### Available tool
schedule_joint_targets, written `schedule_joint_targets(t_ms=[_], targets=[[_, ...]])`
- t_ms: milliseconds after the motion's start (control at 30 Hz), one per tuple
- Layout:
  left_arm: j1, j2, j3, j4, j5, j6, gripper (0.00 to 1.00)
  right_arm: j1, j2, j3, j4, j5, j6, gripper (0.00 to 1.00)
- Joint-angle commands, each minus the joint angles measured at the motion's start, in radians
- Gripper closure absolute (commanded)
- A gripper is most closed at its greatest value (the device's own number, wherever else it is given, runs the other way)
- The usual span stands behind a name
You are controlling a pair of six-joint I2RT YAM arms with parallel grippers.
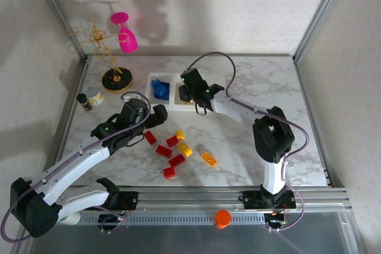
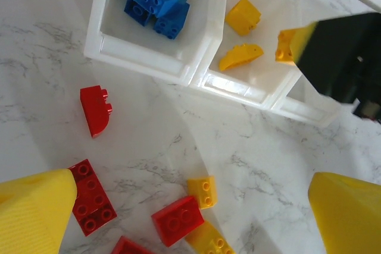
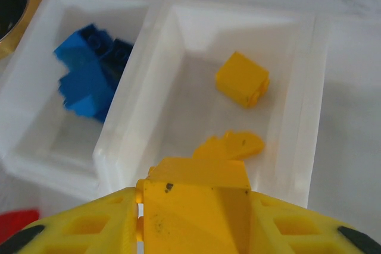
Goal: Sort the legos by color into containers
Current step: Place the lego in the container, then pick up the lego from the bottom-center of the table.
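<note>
Fingers (image 3: 77,227) of the right gripper (image 3: 196,224) clamp a yellow brick (image 3: 199,179) over the bin (image 3: 178,105) at frame centre; lower first, then release.

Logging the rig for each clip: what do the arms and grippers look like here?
The left arm and right arm: white links, black joints, small green lights, a purple cable along each. The left gripper and right gripper: black bodies, yellow fingers.

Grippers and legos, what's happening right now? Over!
Left gripper open, hovering above loose red legos. Right gripper shut on yellow lego, over the middle bin. Nothing blocking the drop.
</note>
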Motion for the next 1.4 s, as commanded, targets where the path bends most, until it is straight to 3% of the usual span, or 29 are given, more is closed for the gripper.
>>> schedule_joint_targets(t_ms=[0,167,367,633,933,1367], targets=[[0.011,0.015,0.02,0.044,-0.025,-0.023,0.0,-0.031,0.096,0.115,0.023,-0.008,-0.066,0.56],[0.016,0.021,0.02,0.05,-0.029,-0.02,0.0,-0.081,0.225,0.29,-0.049,-0.031,-0.078,0.46],[0.015,0.021,0.03,0.035,-0.006,-0.011,0.0,-0.083,0.202,0.311,-0.057,-0.058,-0.102,0.36],[-0.011,-0.023,-0.018,0.046,0.06,-0.001,0.0,-0.063,-0.042,0.015,0.005,-0.141,-0.059,0.29],[-0.028,-0.101,-0.097,0.047,0.099,-0.01,0.0,0.057,-0.26,-0.29,0.005,-0.051,0.001,0.26],[-0.031,-0.22,-0.201,-0.036,0.062,-0.08,0.0,0.267,-0.258,-0.479,0.048,-0.002,0.102,0.27]])
